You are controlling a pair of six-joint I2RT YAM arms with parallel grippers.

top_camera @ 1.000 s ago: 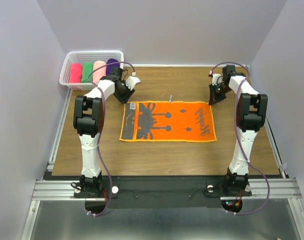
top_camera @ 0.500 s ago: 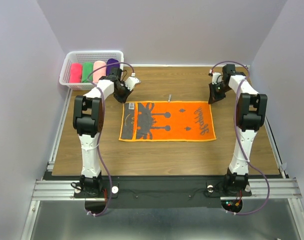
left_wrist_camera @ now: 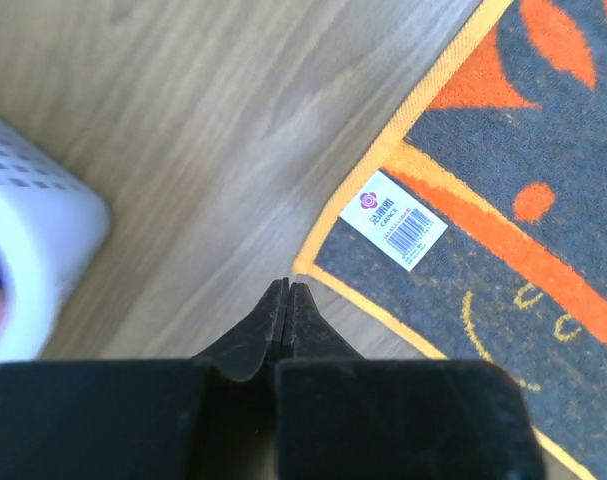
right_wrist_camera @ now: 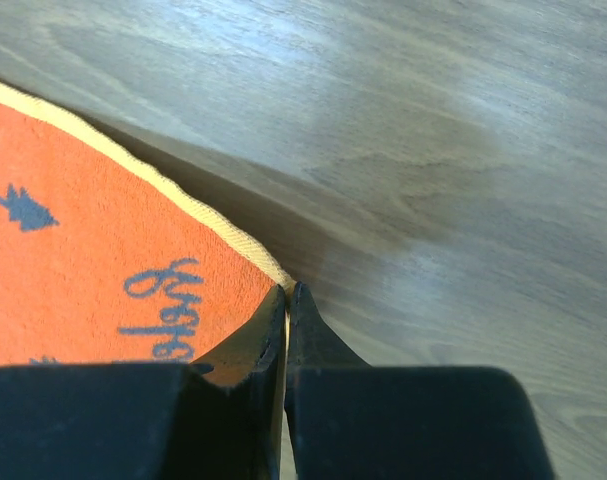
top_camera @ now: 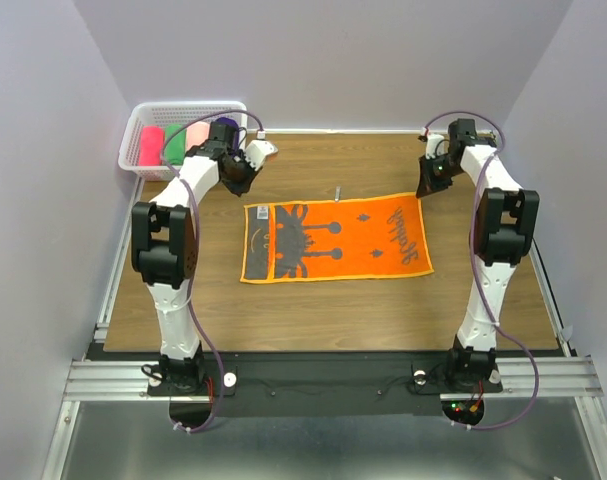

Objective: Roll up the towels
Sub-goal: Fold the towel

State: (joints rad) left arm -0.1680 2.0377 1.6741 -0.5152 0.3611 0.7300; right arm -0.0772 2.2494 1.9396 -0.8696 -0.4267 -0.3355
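Desk [top_camera: 313,300] carries the orange towel [top_camera: 333,240], spread flat for rolling. Right gripper [right_wrist_camera: 286,290] is clamped on its far right corner, holding it raised. Left gripper [left_wrist_camera: 288,287], pinched together, appears empty above the far left corner. Rolled towels [top_camera: 151,145] fill the basket [top_camera: 183,105] beyond.

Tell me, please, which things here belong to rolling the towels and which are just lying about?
Job in hand: orange towel, spread out, with a small grey label on its far edge; rolled towels and the white basket holding them.
Lying about: wooden table.
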